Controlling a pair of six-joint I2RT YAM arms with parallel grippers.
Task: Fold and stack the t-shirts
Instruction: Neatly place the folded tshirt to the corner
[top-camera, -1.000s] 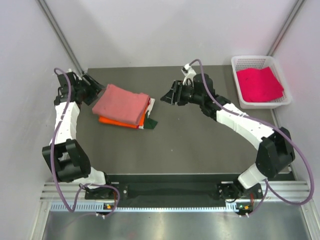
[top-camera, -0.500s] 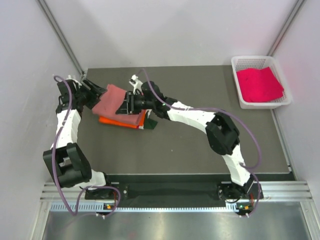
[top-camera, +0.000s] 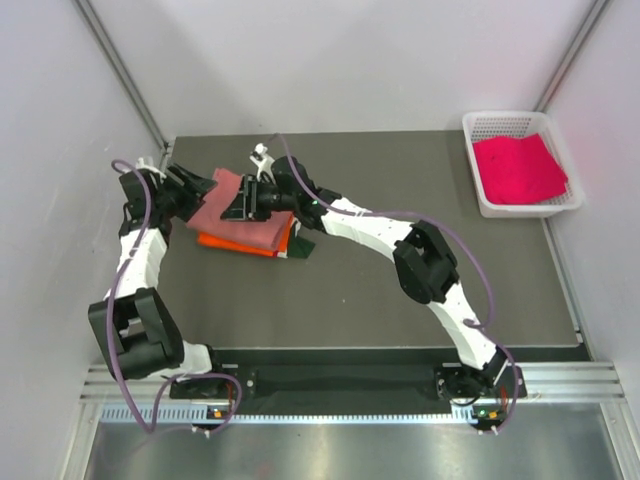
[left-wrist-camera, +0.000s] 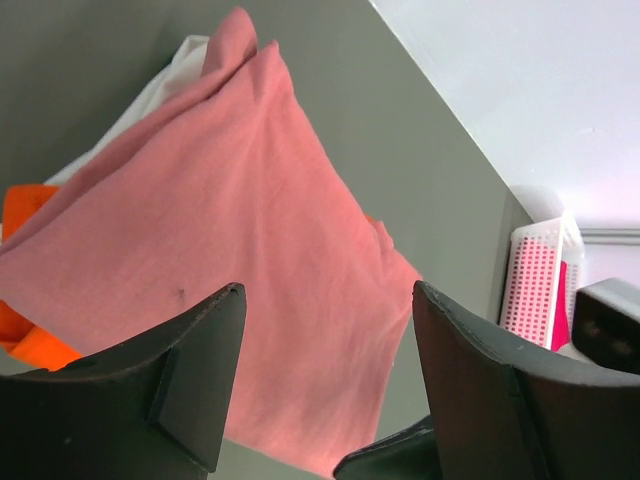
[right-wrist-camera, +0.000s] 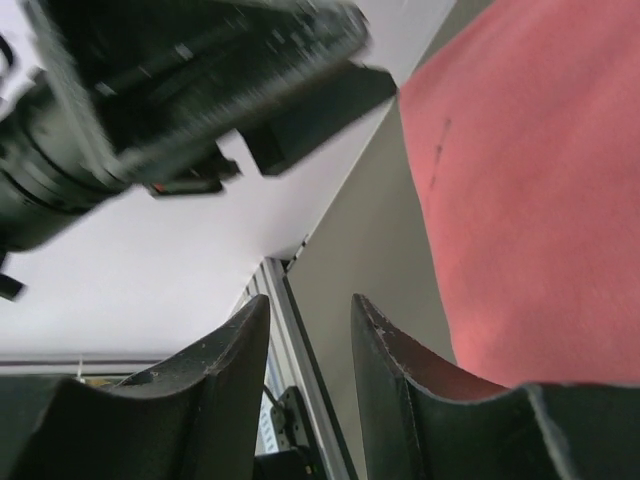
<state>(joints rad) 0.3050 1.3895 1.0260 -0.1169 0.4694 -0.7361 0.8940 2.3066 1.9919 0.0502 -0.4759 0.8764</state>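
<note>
Left gripper (left-wrist-camera: 328, 295): jaws wide, empty; salmon-pink t-shirt (left-wrist-camera: 250, 250) lay just ahead of the fingers, not gripped.
Right gripper (right-wrist-camera: 310, 302): narrow gap, nothing in it; sat over the same shirt.
Stack: salmon-pink t-shirt lay on orange t-shirt (top-camera: 225, 243), on the far left of the table (top-camera: 380, 290).
Magenta t-shirt (top-camera: 518, 168): in white mesh basket (top-camera: 480, 124), well apart from both grippers.

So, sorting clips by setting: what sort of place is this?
Probably a lab robot cell: bare white walls box in a dark table, left arm and right arm bolted to a metal rail.

Salmon-pink t-shirt (top-camera: 252, 228) atop orange t-shirt (top-camera: 218, 242); magenta t-shirt (top-camera: 518, 168) apart
</note>
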